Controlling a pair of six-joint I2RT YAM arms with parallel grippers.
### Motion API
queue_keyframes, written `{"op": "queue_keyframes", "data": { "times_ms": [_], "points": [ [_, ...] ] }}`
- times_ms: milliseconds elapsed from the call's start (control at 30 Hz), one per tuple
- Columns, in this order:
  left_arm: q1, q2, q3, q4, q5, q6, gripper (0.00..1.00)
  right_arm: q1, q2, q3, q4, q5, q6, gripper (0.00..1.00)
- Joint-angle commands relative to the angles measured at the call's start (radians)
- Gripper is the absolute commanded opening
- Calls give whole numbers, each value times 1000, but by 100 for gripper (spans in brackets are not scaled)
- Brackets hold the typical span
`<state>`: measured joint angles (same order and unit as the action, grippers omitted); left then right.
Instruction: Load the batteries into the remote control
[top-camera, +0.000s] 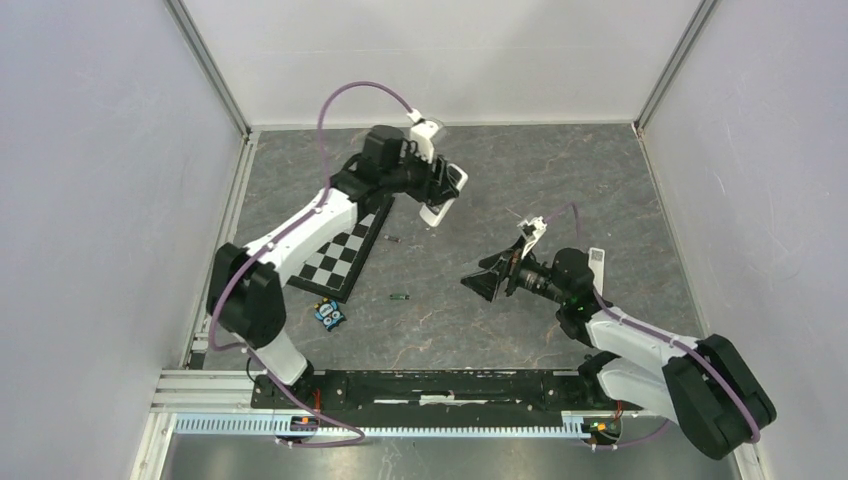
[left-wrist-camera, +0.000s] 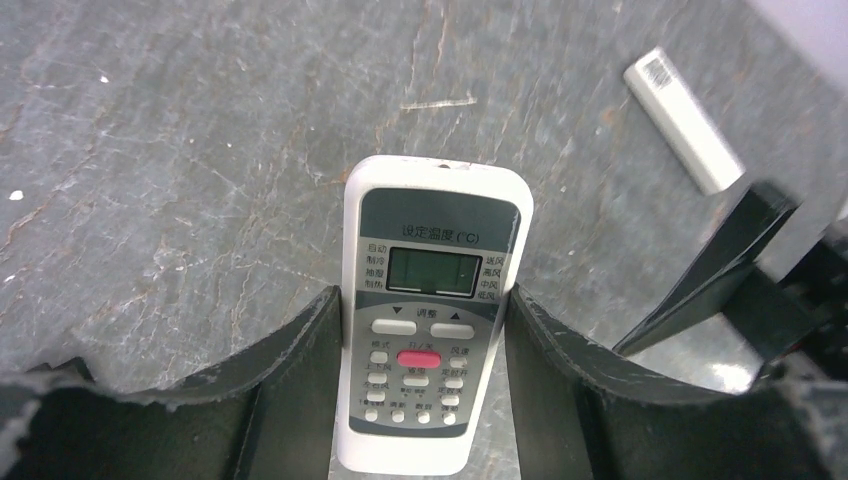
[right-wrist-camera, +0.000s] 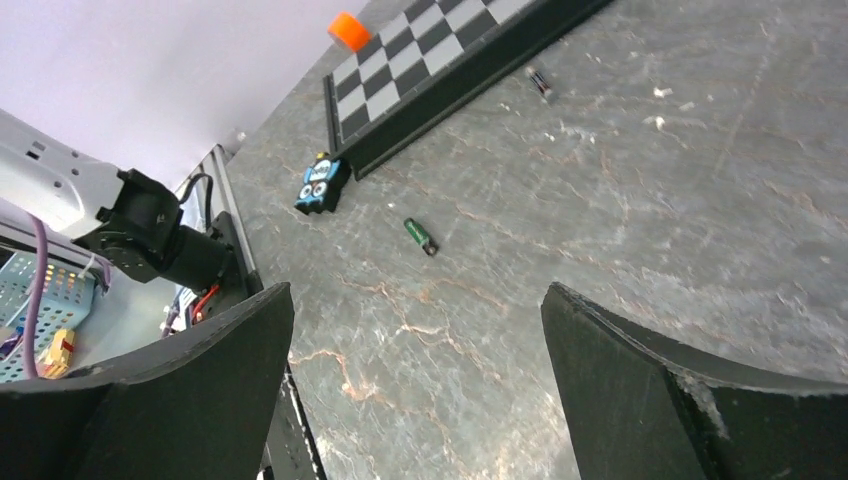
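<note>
Everything loose sits on the grey, stone-patterned surface (top-camera: 560, 180). The chessboard (top-camera: 340, 255) lies at its left and plays no part in the task.

The remote control (left-wrist-camera: 436, 240) is up off the surface, pinched across its long edges by the left claw (left-wrist-camera: 423, 300). Its button face is turned toward that wrist camera. Its back, where we expect the battery bay to be, is hidden from us. We judge it a light, rigid plastic shell with smooth, slick sides. The hold across its narrow width, low on the body beside the buttons, suits it. Squeezing harder would gain little and might make it squirt out.

A small white piece (left-wrist-camera: 685, 118) with a barcode label lies on the surface near the right arm. It may be the bay cover, but we cannot confirm that.

The right claw (right-wrist-camera: 415, 295) hangs above the surface with its fingers spread wide and nothing between them. Ahead of it, the green battery (right-wrist-camera: 421, 236) lies on its side in the open. The second battery (right-wrist-camera: 541, 83) rests just beside the chessboard's edge.

We judge these two the awkward pieces. They are tiny, hard, dense for their size, smooth and round, so they are apt to roll or pop free. We would take each across its middle, with the fingers square to its axis, and close gently. We would start with the green one, since it has room all around it.
</note>
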<state>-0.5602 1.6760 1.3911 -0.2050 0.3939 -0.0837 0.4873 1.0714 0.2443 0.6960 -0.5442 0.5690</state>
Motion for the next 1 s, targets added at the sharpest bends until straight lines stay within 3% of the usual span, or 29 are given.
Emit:
{"op": "queue_keyframes", "data": {
  "times_ms": [0,133,333,567,700,800,833,867,967],
  "points": [
    [51,-122,-63,194,219,-209,30,38,46,-6,298,47,59,98],
    [53,-199,-164,425,371,-412,31,53,92,21,560,58,200,98],
    [48,-236,-286,802,475,-739,30,72,210,139,713,49,350,98],
    [43,-247,-338,934,507,-830,30,88,318,205,900,10,511,97],
    [43,-268,-354,936,509,-829,32,91,341,227,879,-2,526,81],
    [41,-280,-363,939,515,-832,36,91,345,242,850,5,506,62],
    [41,-284,-368,938,514,-833,40,91,342,246,839,11,494,56],
    [43,-289,-373,929,513,-829,50,91,337,253,821,12,467,50],
    [43,-325,-361,761,459,-741,98,91,298,276,630,17,302,41]
  ]
}}
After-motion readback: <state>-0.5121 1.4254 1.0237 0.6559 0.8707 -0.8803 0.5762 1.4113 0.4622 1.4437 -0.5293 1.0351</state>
